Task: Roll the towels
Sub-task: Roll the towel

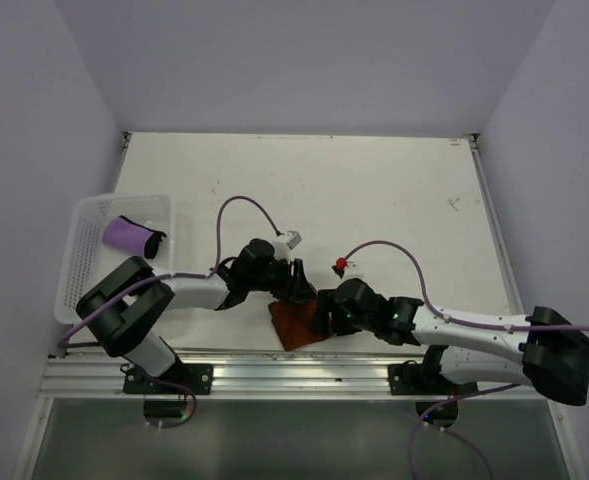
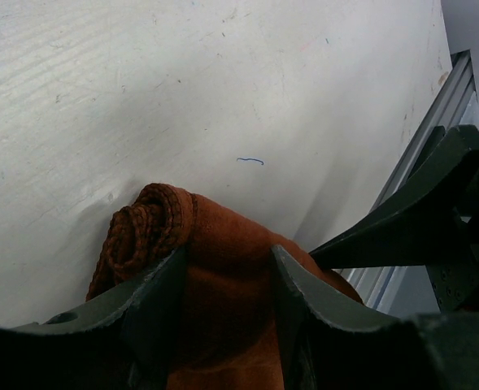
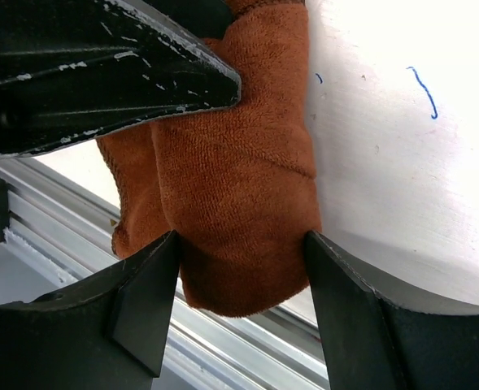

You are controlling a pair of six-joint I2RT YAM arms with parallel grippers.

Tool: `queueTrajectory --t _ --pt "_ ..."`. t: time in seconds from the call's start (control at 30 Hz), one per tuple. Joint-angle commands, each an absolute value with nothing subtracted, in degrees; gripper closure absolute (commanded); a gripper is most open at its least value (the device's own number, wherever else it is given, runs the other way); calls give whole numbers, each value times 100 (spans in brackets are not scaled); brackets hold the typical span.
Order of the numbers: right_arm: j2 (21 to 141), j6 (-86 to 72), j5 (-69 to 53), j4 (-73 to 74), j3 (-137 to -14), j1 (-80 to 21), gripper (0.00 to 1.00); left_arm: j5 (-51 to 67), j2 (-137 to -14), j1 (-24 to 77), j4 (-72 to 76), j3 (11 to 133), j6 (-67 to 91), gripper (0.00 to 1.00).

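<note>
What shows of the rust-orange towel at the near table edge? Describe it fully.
The rust towel is a soft, fuzzy orange-brown cloth with a stitched hem, wound into a thick roll; the left wrist view shows the spiral at one end. It lies on the white table, close to its near edge and the aluminium rail. The left gripper has its fingers on the roll and the right gripper straddles it, with fingers at both of its sides.

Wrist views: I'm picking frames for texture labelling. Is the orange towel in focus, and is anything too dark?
Left wrist: orange towel sharp at its rolled end, left fingers nearly black. Right wrist: pile crisp, right fingers dark silhouettes, table bright.
</note>
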State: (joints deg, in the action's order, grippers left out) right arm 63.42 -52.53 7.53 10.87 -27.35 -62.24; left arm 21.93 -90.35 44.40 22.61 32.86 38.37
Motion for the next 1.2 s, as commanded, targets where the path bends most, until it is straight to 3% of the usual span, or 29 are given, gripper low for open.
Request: queueTrajectory --t 0.0,0.37,0.47,0.6,0.73,1.17 --pt "6451 -5396 545 669 -2558 -6223 34 1732 -9035 4447 1477 3050 3595 49" --pt "6970 -5151 676 720 -2742 -6345 44 1354 -8578 4438 1336 2874 3639 50" --pt "6987 -5045 869 931 -2944 -6477 57 1275 -8552 4447 1248 2900 3630 50" --pt "6996 -4878 1518 1501 -3374 -6863 82 1169 -8508 4430 1178 2927 3691 50" --pt "7171 -4685 2258 2214 -3997 -7408 97 915 -8482 4377 906 3146 3832 50" --pt "8550 -4843 4077 3769 -4983 -8419 100 466 -7717 3894 159 3568 4034 49"
